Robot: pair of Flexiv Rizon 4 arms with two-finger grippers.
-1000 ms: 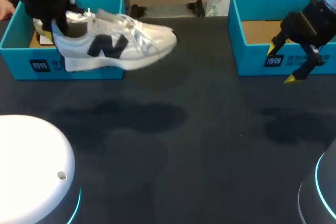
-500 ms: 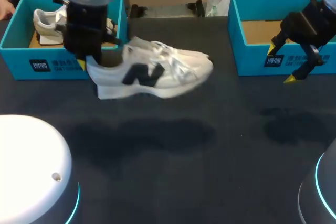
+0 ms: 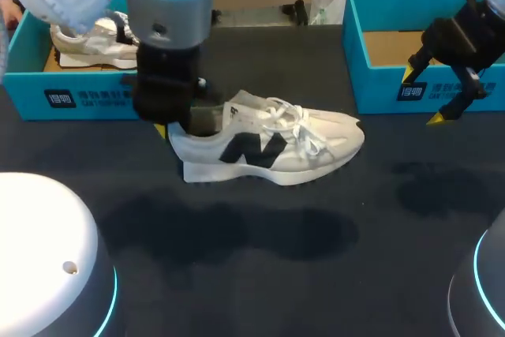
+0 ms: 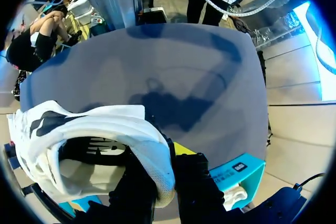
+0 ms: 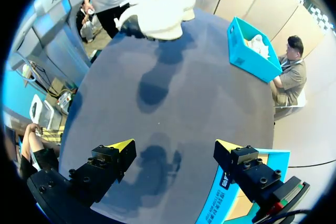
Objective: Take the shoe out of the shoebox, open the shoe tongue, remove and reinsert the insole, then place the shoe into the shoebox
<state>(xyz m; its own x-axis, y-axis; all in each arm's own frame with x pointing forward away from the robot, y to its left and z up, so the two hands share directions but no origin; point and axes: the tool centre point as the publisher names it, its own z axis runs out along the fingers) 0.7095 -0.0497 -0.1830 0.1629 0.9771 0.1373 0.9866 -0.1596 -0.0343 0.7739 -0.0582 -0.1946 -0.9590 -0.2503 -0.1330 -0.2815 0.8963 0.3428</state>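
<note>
**A:** What's hard to make out?

**B:** In the head view the left gripper's fingers are partly hidden behind the heel of the white sneaker with a dark N point(image 3: 268, 146). Only one yellow tip shows. The left arm also covers part of the teal cardboard shoebox point(image 3: 87, 96), where a second white shoe point(image 3: 87, 37) lies.

**A:** Is it gripping?

**B:** Yes. The left wrist view shows both fingers clamped on the heel collar. The sneaker hangs above the dark worktop point(image 3: 355, 258).

**A:** And the right arm?

**B:** The right gripper point(image 3: 424, 96) hovers before the other teal shoebox point(image 3: 375, 88), fingers spread, empty.
</note>
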